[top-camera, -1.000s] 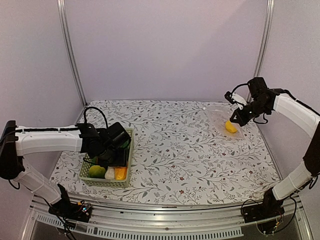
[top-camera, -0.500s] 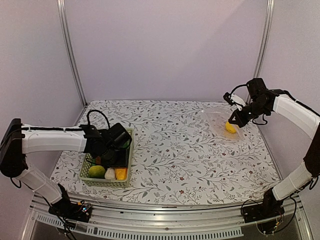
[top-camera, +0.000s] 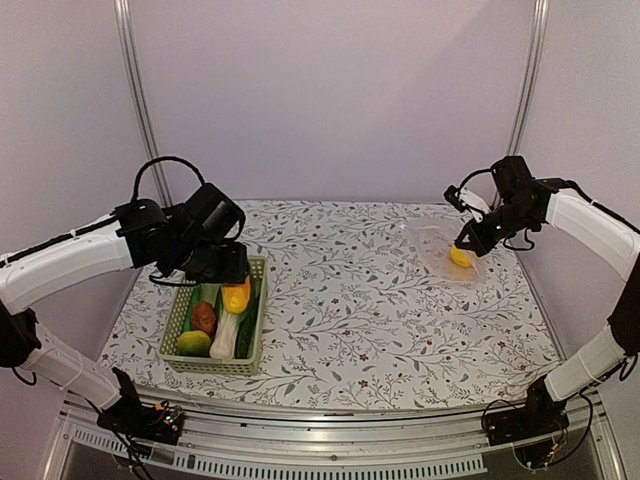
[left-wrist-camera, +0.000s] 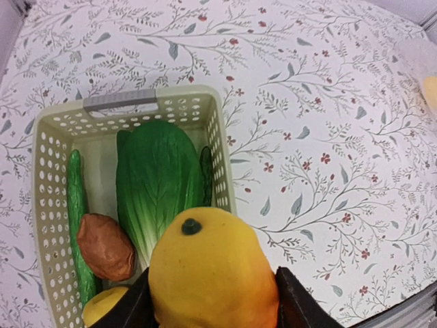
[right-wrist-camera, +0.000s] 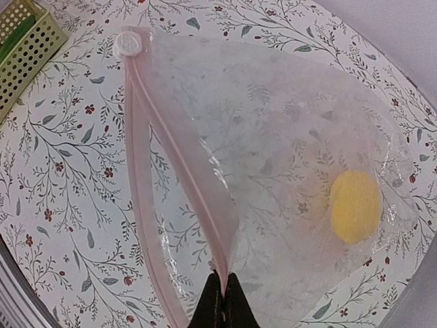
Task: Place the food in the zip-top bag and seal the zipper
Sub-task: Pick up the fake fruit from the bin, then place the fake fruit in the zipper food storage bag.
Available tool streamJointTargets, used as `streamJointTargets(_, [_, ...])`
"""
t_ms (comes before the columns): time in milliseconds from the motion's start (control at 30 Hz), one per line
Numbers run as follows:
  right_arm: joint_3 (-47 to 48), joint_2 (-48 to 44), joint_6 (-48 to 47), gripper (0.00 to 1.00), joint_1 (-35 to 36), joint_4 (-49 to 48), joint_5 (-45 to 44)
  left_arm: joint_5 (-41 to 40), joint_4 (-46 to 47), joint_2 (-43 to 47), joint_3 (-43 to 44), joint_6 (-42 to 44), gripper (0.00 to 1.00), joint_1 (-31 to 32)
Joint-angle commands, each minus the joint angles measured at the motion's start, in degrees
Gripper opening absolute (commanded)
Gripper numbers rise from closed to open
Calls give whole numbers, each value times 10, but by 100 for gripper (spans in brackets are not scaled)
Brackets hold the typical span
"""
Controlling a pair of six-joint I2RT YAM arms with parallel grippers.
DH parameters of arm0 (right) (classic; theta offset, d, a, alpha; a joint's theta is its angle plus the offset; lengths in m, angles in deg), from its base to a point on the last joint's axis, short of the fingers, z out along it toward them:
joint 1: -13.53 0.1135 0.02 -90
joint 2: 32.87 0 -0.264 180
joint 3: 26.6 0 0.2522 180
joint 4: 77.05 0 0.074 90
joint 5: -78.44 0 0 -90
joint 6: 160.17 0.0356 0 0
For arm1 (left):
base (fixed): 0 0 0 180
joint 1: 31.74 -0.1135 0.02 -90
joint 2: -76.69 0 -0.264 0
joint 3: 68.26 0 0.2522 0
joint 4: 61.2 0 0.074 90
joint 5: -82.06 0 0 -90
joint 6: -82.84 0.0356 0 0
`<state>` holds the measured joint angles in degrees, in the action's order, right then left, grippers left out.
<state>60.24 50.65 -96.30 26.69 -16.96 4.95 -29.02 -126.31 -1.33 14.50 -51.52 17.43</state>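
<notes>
My left gripper point(top-camera: 232, 283) is shut on the orange-yellow piece point(left-wrist-camera: 212, 272) and holds it above the pale green basket point(top-camera: 252, 340). In the basket lie the bok choy point(left-wrist-camera: 158, 184), the brown round piece point(left-wrist-camera: 104, 247), the cucumber point(left-wrist-camera: 76, 219) and the green-yellow fruit point(top-camera: 194, 343). My right gripper point(right-wrist-camera: 223, 298) is shut on the upper strip of the zipper point(right-wrist-camera: 184, 184) and lifts the mouth of the clear zip-top bag point(right-wrist-camera: 287, 150) open at the far right. The yellow lemon point(right-wrist-camera: 355, 206) lies inside the bag and also shows in the top view point(top-camera: 459, 257).
The basket stands at the near left of the flowered table point(top-camera: 370, 300), and its corner shows in the right wrist view point(right-wrist-camera: 24, 41). The zipper's white slider point(right-wrist-camera: 128, 44) sits at the bag's far end. Metal frame posts point(top-camera: 140, 100) stand at the back corners.
My left gripper has risen out of the basket with the orange-yellow piece in it and moved back. The right gripper has kept its hold on the bag's mouth, nearly still.
</notes>
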Motion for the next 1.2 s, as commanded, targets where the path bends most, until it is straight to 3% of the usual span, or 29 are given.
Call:
streamJointTargets(0, [10, -10, 12, 1, 23, 21, 13, -13, 88, 32, 14, 84, 37, 1])
streamJointTargets(133, [31, -12, 0, 0, 51, 61, 23, -35, 311, 80, -32, 187, 36, 58])
streamJointTargets(267, [76, -13, -6, 0, 61, 113, 66, 8, 468, 95, -46, 278, 34, 103])
streamJointTargets(533, [159, 5, -7, 0, 83, 188, 137, 125, 705, -27, 2, 348, 34, 159])
streamJointTargets(733, [168, 7, -7, 1, 85, 205, 189, 168, 760, -172, 113, 358, 34, 169])
streamJointTargets(1000, [185, 12, 4, 1, 85, 212, 218, 102, 794, -302, 197, 379, 36, 168])
streamJointTargets(1100, [197, 18, 11, 1, 85, 211, 221, 83, 800, -332, 206, 390, 46, 167])
streamJointTargets(1167, [204, 24, 22, 0, 85, 207, 207, 70, 798, -338, 210, 390, 59, 167])
